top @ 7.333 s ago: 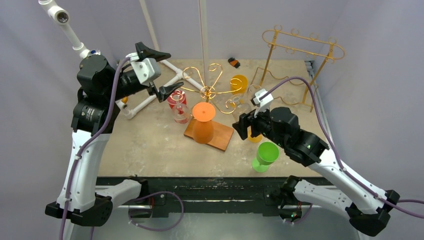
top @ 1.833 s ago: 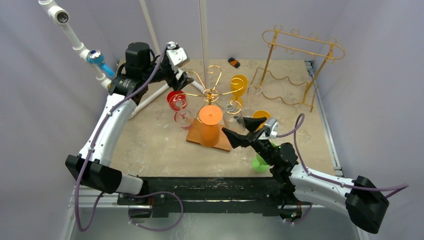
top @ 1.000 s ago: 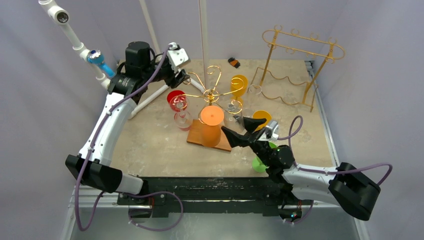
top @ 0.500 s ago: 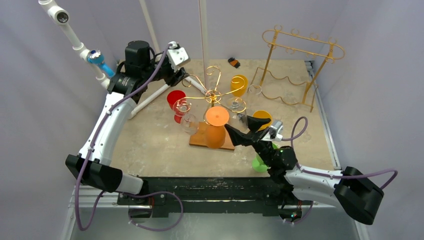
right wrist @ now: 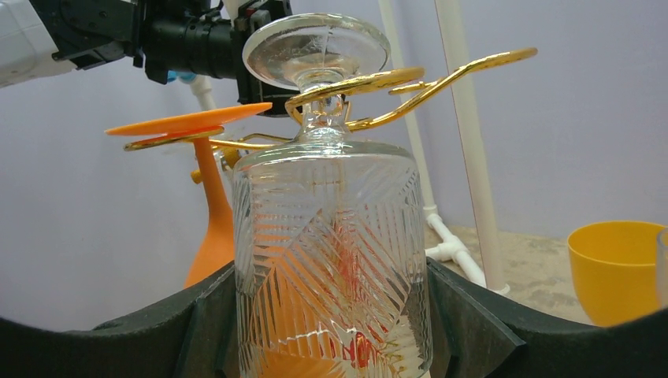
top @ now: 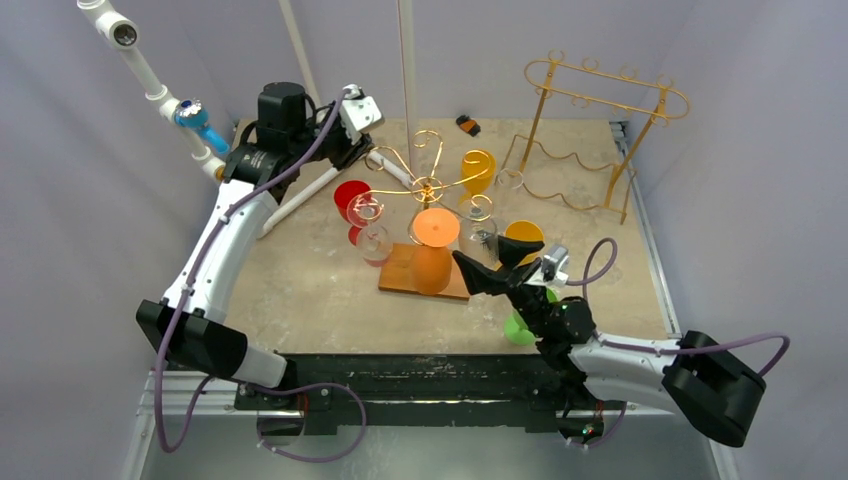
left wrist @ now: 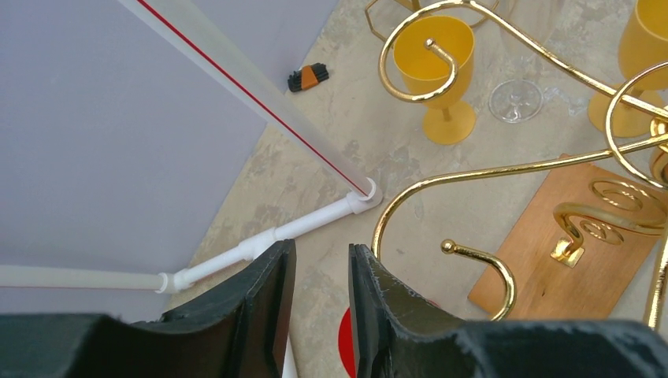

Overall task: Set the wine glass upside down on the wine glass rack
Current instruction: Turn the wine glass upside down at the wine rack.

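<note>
The clear, cut-pattern wine glass (right wrist: 331, 260) hung upside down, its stem passing between the gold arms of the wine glass rack (top: 428, 185) and its round foot sitting above them. The right gripper (right wrist: 335, 315) clasped the bowl, one black finger pressed to each side. In the overhead view the glass sat at about 5 o'clock from the rack's hub, with the right arm reaching in from the same side.

An orange glass (top: 433, 250) hung inverted at 6 o'clock over the rack's wooden base (top: 400, 275). A red glass (top: 350, 195) stood at 9 o'clock, a yellow glass (top: 478, 165) at 2 o'clock and a green glass (top: 520, 325) farther out at 5 o'clock, beside the right arm.

At 10 o'clock the left gripper (left wrist: 321, 248) hovered near a gold curl, its fingers a narrow gap apart with nothing between them.
</note>
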You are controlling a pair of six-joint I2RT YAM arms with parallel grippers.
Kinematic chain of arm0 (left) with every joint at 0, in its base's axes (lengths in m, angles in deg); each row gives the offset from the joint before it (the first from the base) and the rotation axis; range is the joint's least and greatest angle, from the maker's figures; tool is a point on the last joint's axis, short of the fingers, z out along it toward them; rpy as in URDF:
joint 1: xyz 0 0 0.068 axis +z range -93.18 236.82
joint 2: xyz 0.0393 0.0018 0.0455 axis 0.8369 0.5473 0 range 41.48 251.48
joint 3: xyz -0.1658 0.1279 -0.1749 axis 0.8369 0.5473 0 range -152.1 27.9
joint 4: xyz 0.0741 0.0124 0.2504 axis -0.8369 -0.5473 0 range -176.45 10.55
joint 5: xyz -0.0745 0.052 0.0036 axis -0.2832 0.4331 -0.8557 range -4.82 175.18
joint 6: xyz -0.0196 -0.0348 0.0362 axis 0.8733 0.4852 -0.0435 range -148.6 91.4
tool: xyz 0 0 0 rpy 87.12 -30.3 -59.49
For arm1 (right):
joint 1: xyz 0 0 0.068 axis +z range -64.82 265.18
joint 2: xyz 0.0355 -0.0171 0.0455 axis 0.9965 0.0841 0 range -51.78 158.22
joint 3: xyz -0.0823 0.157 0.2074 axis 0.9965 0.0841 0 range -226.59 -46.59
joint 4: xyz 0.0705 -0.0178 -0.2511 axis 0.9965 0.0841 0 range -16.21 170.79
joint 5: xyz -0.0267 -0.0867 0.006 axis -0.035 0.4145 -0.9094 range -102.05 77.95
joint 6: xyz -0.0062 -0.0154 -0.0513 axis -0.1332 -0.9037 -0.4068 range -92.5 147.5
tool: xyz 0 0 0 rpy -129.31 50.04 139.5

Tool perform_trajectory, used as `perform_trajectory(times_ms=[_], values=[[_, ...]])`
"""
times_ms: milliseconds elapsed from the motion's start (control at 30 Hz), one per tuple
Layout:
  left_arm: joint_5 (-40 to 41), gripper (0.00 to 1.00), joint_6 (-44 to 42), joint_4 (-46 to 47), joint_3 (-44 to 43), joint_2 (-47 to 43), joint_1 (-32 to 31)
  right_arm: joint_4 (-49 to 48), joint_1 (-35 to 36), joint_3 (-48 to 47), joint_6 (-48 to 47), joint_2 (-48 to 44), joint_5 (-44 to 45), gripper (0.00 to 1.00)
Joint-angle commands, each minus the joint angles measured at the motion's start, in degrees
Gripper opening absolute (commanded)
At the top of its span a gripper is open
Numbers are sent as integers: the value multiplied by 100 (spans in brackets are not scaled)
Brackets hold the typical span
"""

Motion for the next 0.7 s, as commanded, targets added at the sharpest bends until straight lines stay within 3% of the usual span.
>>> perform_trajectory(times_ms=[0, 400, 667], values=[[151, 34, -122, 39, 29, 51, -38, -1018, -27, 103, 106, -109, 704, 0], [119, 33, -107, 63, -33, 11, -73, -1084, -27, 211, 218, -176, 976, 0], [52, 34, -67, 38, -55, -90, -73, -537, -25, 21, 256, -133, 1044, 0]])
